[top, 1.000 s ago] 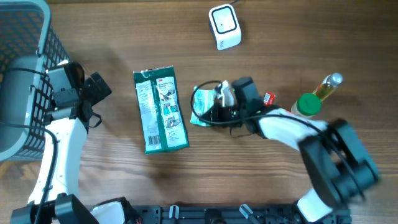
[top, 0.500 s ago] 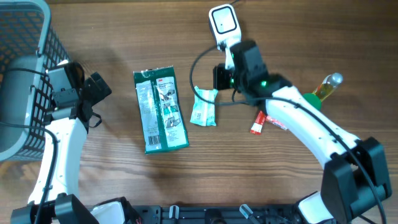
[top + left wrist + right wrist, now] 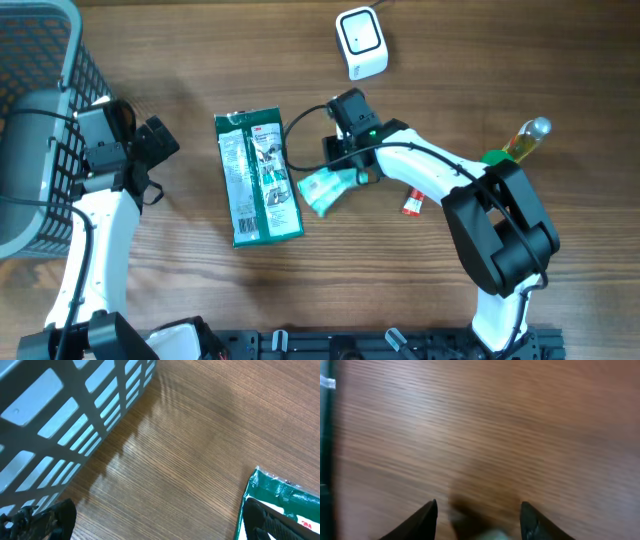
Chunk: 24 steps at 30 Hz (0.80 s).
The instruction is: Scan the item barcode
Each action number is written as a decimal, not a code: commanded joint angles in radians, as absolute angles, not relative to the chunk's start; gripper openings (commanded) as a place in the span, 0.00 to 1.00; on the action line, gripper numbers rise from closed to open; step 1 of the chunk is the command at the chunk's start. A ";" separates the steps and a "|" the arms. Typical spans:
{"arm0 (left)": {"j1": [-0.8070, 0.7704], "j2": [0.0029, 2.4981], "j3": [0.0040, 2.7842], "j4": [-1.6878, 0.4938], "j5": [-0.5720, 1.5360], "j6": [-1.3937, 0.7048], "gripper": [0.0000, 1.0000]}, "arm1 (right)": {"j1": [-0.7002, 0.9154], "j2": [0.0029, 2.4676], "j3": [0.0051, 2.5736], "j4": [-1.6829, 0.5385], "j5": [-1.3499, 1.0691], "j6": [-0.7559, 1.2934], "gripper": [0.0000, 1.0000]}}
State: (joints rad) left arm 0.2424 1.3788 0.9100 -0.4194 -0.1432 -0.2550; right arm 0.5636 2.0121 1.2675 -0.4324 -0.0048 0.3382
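Finds the small green packet [image 3: 325,188] on the wooden table [image 3: 500,60], about mid-scene, just right of a large green pack [image 3: 258,178] and near-left of the white scanner [image 3: 361,42], well apart from it. Lies tilted, with the long axis on a diagonal: far-right end tucked up by the right gripper [image 3: 352,172], near-left end pointing toward the right edge of the large green pack. Shows that gripper's fingers [image 3: 427,519] spread apart in the wrist view (badly blurred), clamping nothing, with only a pale green smear at the bottom edge between them, probably the packet. Has the large green pack flat on the table, long axis running near to far. Puts the left gripper [image 3: 158,140] far off to the left, beside a grey basket [image 3: 90,70], fingers wide apart and holding nothing. Catches a corner of the large green pack at the right edge of the left wrist view. Adds, right of the packet, a small red item [image 3: 413,203] and farther right a bottle [image 3: 527,138].
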 commanded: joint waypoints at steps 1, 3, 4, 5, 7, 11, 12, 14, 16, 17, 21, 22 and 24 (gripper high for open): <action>0.244 1.369 0.920 -0.416 -0.139 -0.243 1.00 | 0.560 1.980 1.268 -0.588 0.113 0.459 0.60; 0.244 1.369 0.920 -0.416 -0.139 -0.243 1.00 | 0.558 1.929 1.272 -0.634 0.112 0.478 0.65; 0.244 1.369 0.920 -0.416 -0.139 -0.243 1.00 | 0.552 1.894 1.280 -0.652 0.111 0.478 0.66; 0.244 1.369 0.920 -0.416 -0.139 -0.243 1.00 | 0.532 1.831 1.296 -0.691 0.072 0.479 0.68; 0.244 1.369 0.920 -0.416 -0.139 -0.243 1.00 | 0.480 1.748 1.298 -0.733 -0.056 0.471 0.77; 0.244 1.369 0.920 -0.416 -0.139 -0.242 1.00 | 0.310 1.715 1.264 -0.859 -0.435 0.329 0.83; 0.244 1.369 0.920 -0.416 -0.139 -0.243 1.00 | 0.292 1.715 1.227 -0.845 -0.484 0.310 0.87; 0.244 1.369 0.920 -0.416 -0.139 -0.243 1.00 | 0.292 1.715 1.143 -0.783 -0.488 0.315 0.87; 0.244 1.369 0.920 -0.416 -0.139 -0.243 1.00 | 0.294 1.715 1.050 -0.675 -0.506 0.322 0.87; 0.244 1.369 0.920 -0.416 -0.139 -0.242 1.00 | 0.294 1.715 1.019 -0.626 -0.513 0.338 0.87; 0.244 1.369 0.920 -0.416 -0.139 -0.243 1.00 | 0.294 1.717 0.877 -0.387 -0.627 0.377 0.77; 0.244 1.369 0.920 -0.416 -0.139 -0.243 1.00 | 0.294 1.718 0.856 -0.349 -0.632 0.390 0.75; 0.244 1.369 0.920 -0.416 -0.139 -0.242 1.00 | 0.294 1.718 0.832 -0.302 -0.630 0.405 0.70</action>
